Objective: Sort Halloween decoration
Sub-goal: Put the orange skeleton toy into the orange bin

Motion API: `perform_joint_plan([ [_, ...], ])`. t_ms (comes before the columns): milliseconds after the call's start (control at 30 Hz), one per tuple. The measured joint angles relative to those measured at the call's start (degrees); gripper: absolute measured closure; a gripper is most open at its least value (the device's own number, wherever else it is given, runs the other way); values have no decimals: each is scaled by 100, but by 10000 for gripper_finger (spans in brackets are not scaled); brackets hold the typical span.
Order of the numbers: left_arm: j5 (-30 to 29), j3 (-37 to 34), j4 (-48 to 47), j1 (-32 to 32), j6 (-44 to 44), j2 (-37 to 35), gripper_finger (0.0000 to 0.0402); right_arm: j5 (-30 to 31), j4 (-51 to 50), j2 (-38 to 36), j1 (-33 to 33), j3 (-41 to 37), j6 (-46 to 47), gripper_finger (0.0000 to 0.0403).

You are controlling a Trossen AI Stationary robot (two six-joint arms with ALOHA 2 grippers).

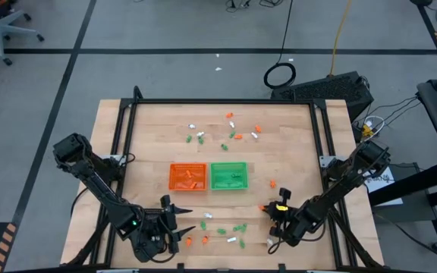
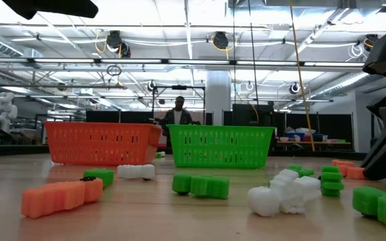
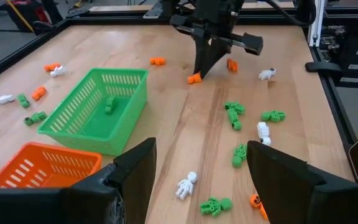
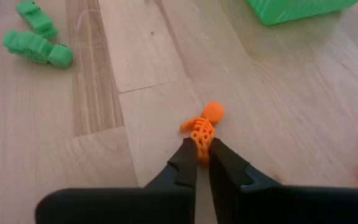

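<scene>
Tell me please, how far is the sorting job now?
Early stage. Done: a few pieces already lie in the orange tray and the green tray. In hand: the right gripper is shut on an orange skeleton at the table. Left: many trinkets scattered on the table. The left gripper waits open.

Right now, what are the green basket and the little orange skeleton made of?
The green basket looks like thin moulded plastic: slotted mesh walls with a slight shine. The orange skeleton, pinched in the right gripper, looks like matte, ridged plastic, maybe printed; hard to be sure.
</scene>
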Motion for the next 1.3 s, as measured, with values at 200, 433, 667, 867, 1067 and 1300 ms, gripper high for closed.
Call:
perform_joint_plan([
  [200, 0, 0, -1, 25, 1, -2, 153, 13, 158, 0, -27, -7, -328, 398],
  [433, 0, 0, -3, 25, 4, -2, 153, 9, 459, 10, -26, 17, -932, 401],
  [667, -2, -1, -3, 25, 2, -2, 153, 0, 481, 13, -25, 552, -1747, 402],
  [867, -2, -2, -1, 25, -4, -2, 153, 7, 477, 11, -23, 1250, -2705, 402],
  [1067, -2, -2, 4, 25, -10, -2, 153, 11, 474, 5, -29, 1917, -3510, 403],
  [1300, 54, -2, 21, 25, -42, -2, 153, 367, 472, 2, -29, 2445, -4641, 403],
])
